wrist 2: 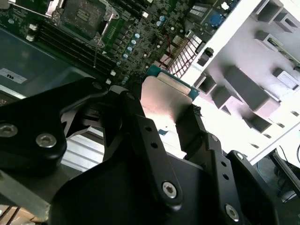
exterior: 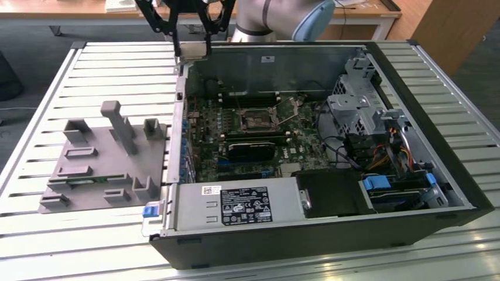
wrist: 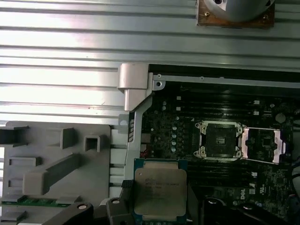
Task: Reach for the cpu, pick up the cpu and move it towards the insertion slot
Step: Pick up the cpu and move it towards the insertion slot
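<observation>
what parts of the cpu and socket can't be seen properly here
- The cpu: in the first wrist view its lower edge is covered by the hand.
- Its underside: faces away in both wrist views.
- The insertion slot: cut off by the frame edge in the second wrist view.
- Slot pins: too small to make out in the exterior view.

light: bright, even | glare: slatted table (exterior: 117, 64) blown white | case interior (exterior: 266, 123) dim | focus: soft

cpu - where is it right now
The cpu is held in the gripper, raised over the rear wall of the open computer case toward the exterior view's left. It is not yet over the insertion slot.
</observation>
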Available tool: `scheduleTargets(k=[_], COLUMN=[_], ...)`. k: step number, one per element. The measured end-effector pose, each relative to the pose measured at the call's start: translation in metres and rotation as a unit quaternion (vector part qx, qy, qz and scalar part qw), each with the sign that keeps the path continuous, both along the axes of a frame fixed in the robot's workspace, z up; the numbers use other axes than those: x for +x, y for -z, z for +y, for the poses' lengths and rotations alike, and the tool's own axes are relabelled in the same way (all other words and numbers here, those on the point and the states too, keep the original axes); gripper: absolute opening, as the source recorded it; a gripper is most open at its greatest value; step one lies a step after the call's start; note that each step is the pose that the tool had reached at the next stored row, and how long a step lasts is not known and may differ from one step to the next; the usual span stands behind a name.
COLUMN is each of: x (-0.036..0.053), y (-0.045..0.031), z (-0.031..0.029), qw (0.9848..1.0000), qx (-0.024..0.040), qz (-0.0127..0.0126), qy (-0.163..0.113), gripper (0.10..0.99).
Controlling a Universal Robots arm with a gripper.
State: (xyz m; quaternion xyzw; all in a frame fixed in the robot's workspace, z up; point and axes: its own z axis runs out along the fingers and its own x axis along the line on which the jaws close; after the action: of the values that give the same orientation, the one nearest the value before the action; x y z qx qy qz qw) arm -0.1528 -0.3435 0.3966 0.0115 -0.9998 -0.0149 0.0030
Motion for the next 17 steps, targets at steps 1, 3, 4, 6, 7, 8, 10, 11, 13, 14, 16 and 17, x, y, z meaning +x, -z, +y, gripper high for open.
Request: scheduleTargets(k=[1,3,4,6,7,8,10,11,13,14,16,17], x=[0.0034,0.0103,0.0142,0.0214,0.0249,0.0282,0.0349,0.0382,0.0445,0.0477,0.0541,0.0571], y=[0.0001,0.0002,0.0003,0.0004,0.0004,0.0005,0.0006,0.0006,0.0007,0.0007,0.0008,0.0008], z=[0.0004,0.0012,0.0016,0.0023,0.0027,0.0030,0.0036,0.0038,0.0042,0.0043,0.0045,0.0045], qw=[1.0000,1.0000,1.0000,1.0000,1.0000,1.0000,1.0000,1.0000,1.0000,1.0000,1.0000,1.0000], qx=[0.0000,0.0000,0.0000,0.0000,0.0000,0.0000,0.0000,0.0000,0.0000,0.0000,0.0000,0.0000], qz=[0.0000,0.0000,0.0000,0.0000,0.0000,0.0000,0.0000,0.0000,0.0000,0.0000,0.0000,0.0000], qy=[0.000,0.001,0.001,0.001,0.001,0.001,0.002,0.002,0.003,0.003,0.004,0.004], gripper=[0.541,0.541,0.541,0.541,0.541,0.541,0.541,0.541,0.541,0.541,0.541,0.541])
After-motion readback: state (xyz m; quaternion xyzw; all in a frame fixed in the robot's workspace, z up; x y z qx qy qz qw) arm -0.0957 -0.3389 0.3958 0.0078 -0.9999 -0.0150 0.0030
